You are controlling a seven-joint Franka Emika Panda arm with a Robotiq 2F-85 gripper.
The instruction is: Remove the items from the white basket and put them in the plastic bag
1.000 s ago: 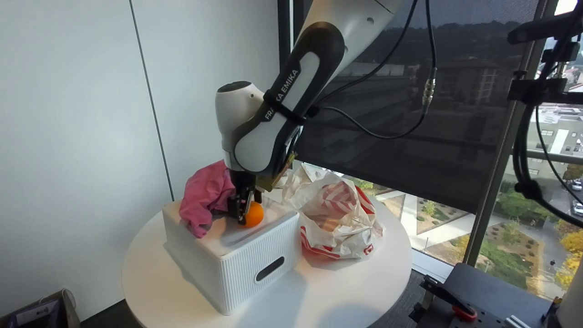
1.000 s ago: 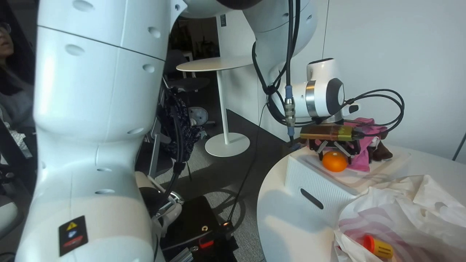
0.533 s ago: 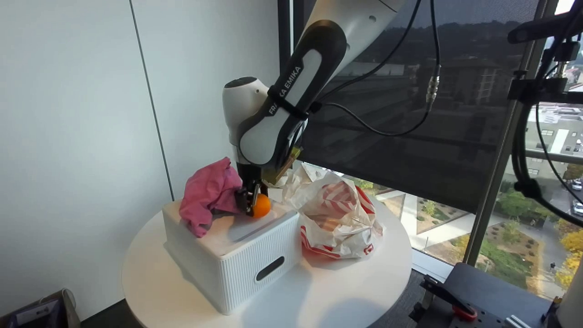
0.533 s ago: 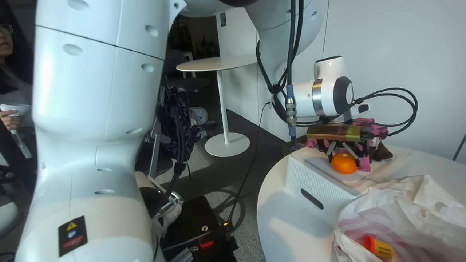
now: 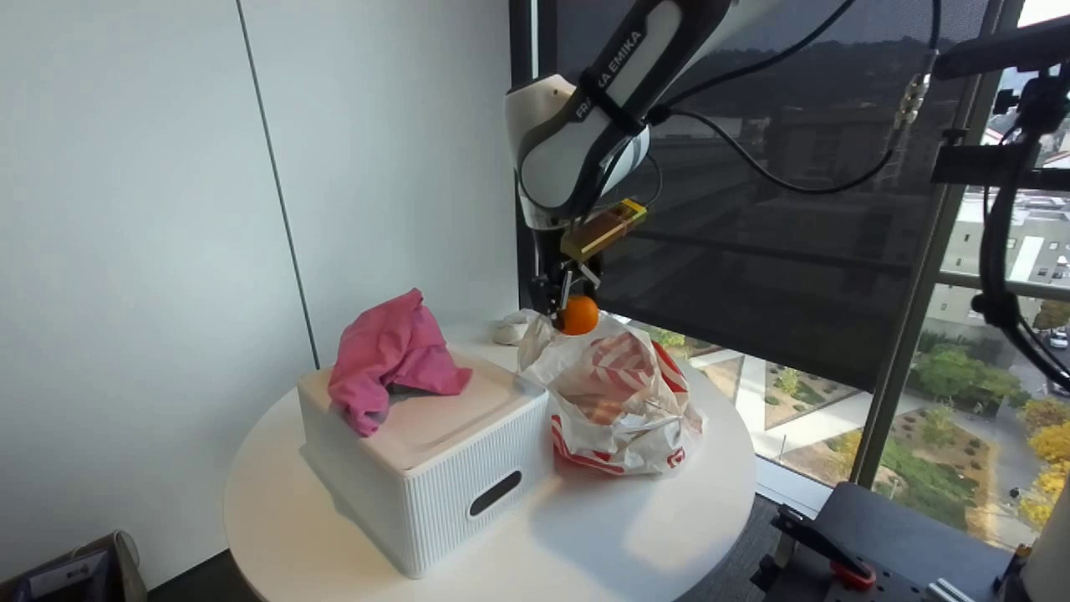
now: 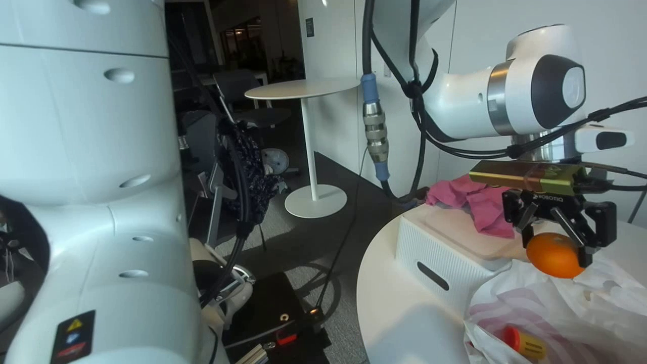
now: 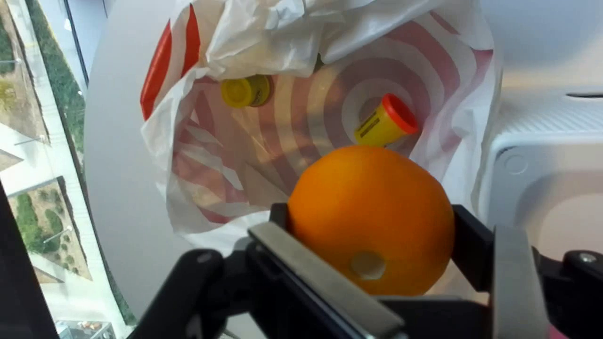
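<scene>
My gripper (image 7: 370, 228) is shut on an orange (image 7: 372, 202), with a finger on each side of it. The orange also shows in both exterior views (image 5: 580, 315) (image 6: 555, 254), held above the rim of the plastic bag (image 5: 543, 351). The white bag with red stripes stands open beside the white basket (image 5: 476, 468). Inside the bag lie a yellow tub with a red lid (image 7: 386, 120) and a yellow-lidded tub (image 7: 246, 91). A pink cloth (image 5: 393, 355) lies crumpled on the basket's flat top, over its edge. What is under the cloth is hidden.
The basket and bag share a round white table (image 5: 276, 502) near a wall and window. A small whitish thing (image 5: 510, 329) lies behind the bag; I cannot tell what it is. Cables (image 6: 376, 131) hang from the arm. Another round table (image 6: 303, 88) stands farther back.
My gripper has lifted the orange from the basket top and carried it up and across to above the bag. The pink cloth, basket and bag stay in place.
</scene>
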